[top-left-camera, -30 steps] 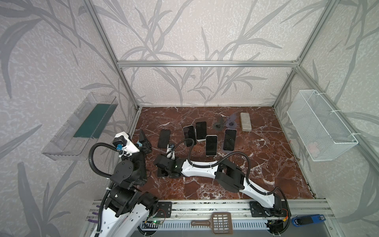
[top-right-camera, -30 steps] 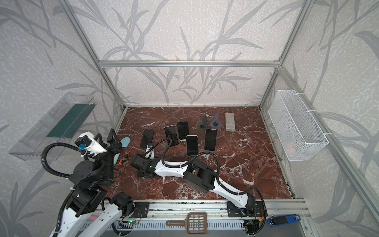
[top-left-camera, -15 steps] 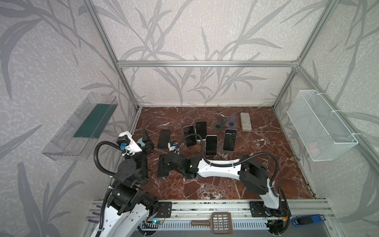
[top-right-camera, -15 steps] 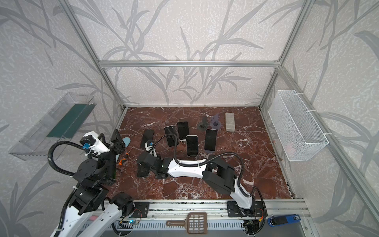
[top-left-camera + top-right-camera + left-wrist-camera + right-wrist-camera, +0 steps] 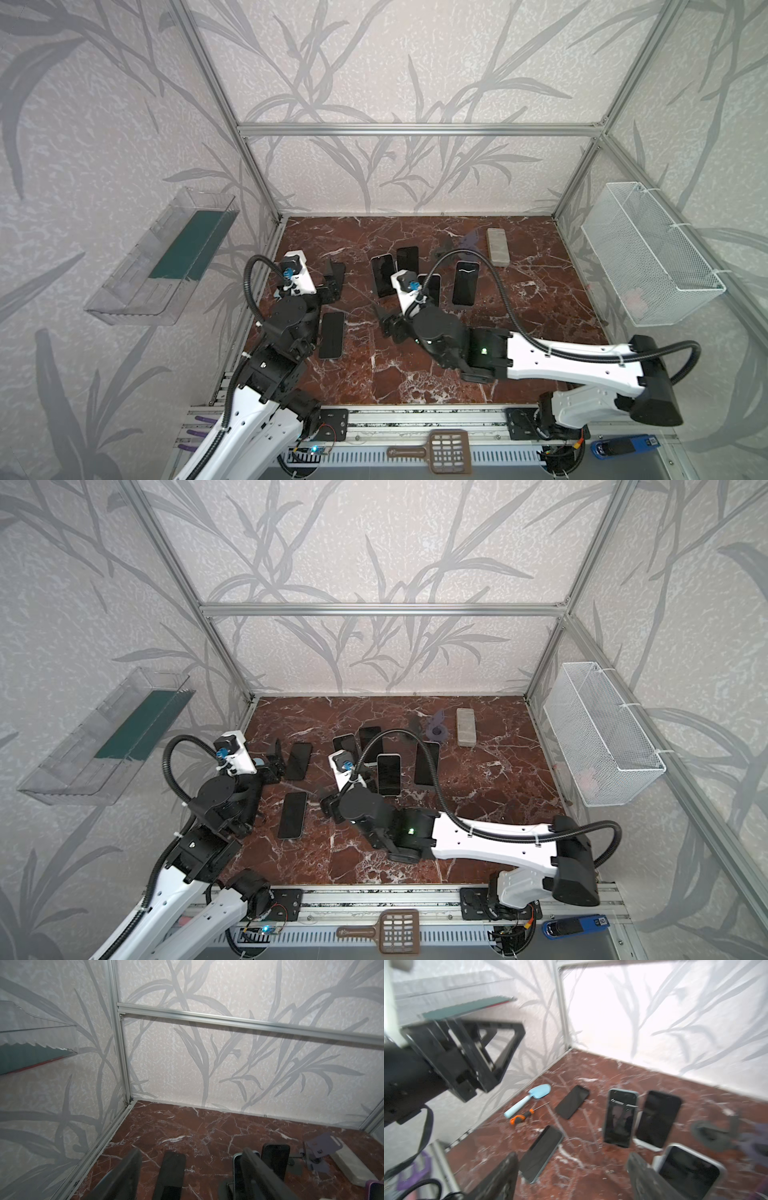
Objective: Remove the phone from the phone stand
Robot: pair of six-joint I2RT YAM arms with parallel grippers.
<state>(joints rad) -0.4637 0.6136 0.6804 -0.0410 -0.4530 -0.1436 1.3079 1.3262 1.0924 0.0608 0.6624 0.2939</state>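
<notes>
Both left gripper (image 5: 191, 1153) and right gripper (image 5: 572, 1156) are being held open, empty; a phone (image 5: 331, 334) is being shown flat at eight o'clock.

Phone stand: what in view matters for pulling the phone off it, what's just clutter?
Job: propped phone, white stand, left gripper, right gripper.
Clutter: blue trowel, orange screwdriver, grey block, wire basket, brown scoop.

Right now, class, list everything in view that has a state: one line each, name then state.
Left pincer: open, empty.
Right pincer: open, empty.
Front phone: flat on the table, screen dark.
Purple stand: empty.
Basket: hanging, something pale inside.
</notes>
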